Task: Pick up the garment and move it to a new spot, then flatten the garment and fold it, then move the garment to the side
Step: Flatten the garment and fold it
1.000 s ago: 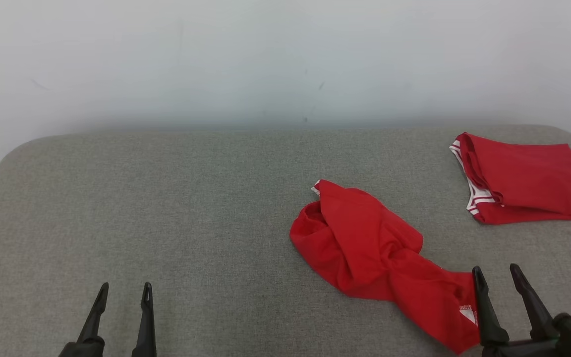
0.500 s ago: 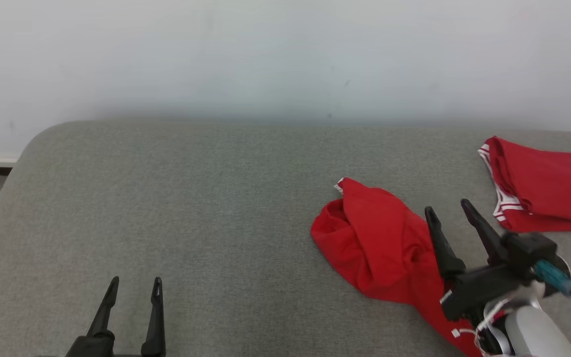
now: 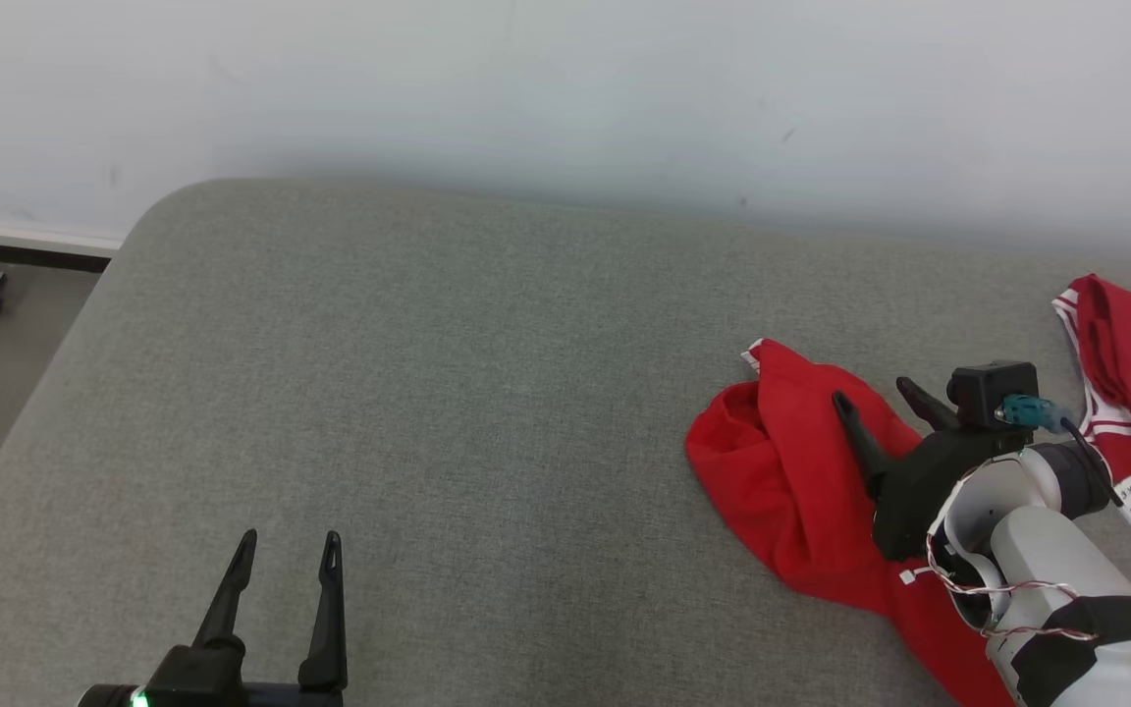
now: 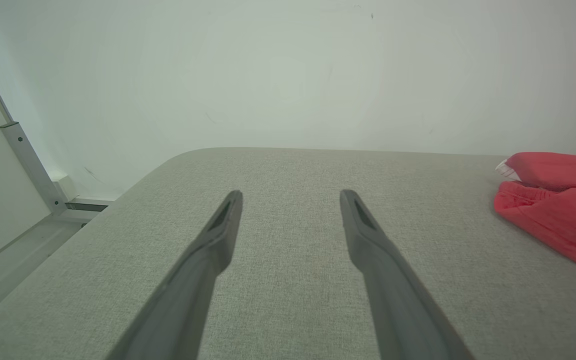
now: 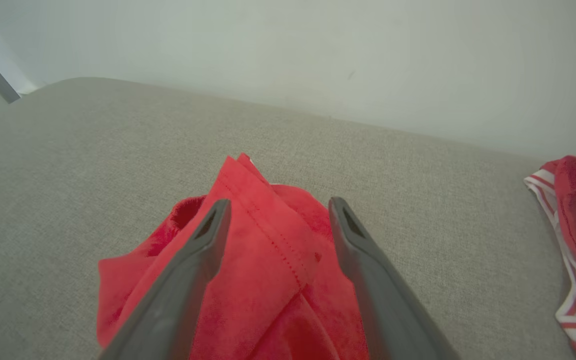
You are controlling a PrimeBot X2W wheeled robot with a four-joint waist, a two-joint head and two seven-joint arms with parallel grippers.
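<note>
- The crumpled red garment (image 3: 781, 462) lies heaped on the grey fabric surface (image 3: 428, 393), right under and just ahead of the right jaws.
- Look along those jaws in the right wrist view: a stitched ridge of the garment (image 5: 268, 250) rises squarely between them. They are spread wide, released, with nothing pinched. I can't tell whether the tips touch cloth.
- The garment's tail runs back beneath the right forearm (image 3: 1066, 589).
- The left jaws are wide apart too and empty, over bare fabric, with the garment (image 4: 558, 220) well off to their right.
- A second red garment (image 3: 1130, 363), trimmed in white stripes, sits to the right of the right jaws, apart from the heap.
- A white wall (image 3: 526, 88) stands beyond both sets of tips.
</note>
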